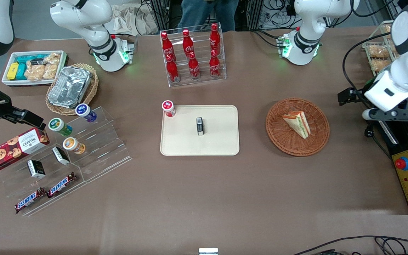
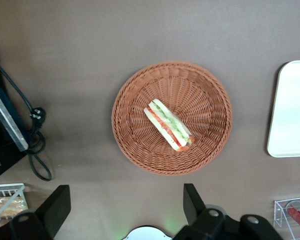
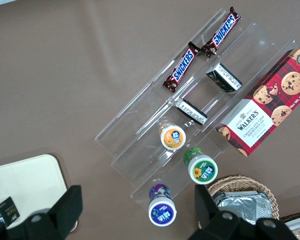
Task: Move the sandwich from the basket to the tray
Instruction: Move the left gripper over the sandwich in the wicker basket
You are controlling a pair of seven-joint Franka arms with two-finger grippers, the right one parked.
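The sandwich (image 1: 297,123), a wrapped triangular wedge with green, orange and red filling, lies in the round reddish-brown wicker basket (image 1: 278,141). It also shows in the left wrist view (image 2: 168,125), in the middle of the basket (image 2: 125,100). The cream-beige tray (image 1: 218,141) lies flat beside the basket, toward the parked arm's end; its edge shows in the wrist view (image 2: 290,115). My left gripper (image 1: 347,96) hangs high above the table, beside the basket toward the working arm's end. It is open wide and empty (image 2: 124,205).
On the tray stand a red-capped small bottle (image 1: 168,108) and a small black box (image 1: 199,126). A clear rack of cola bottles (image 1: 192,55) stands farther from the front camera. A yellow control box (image 1: 407,177) and a black cable (image 2: 37,115) lie near the gripper.
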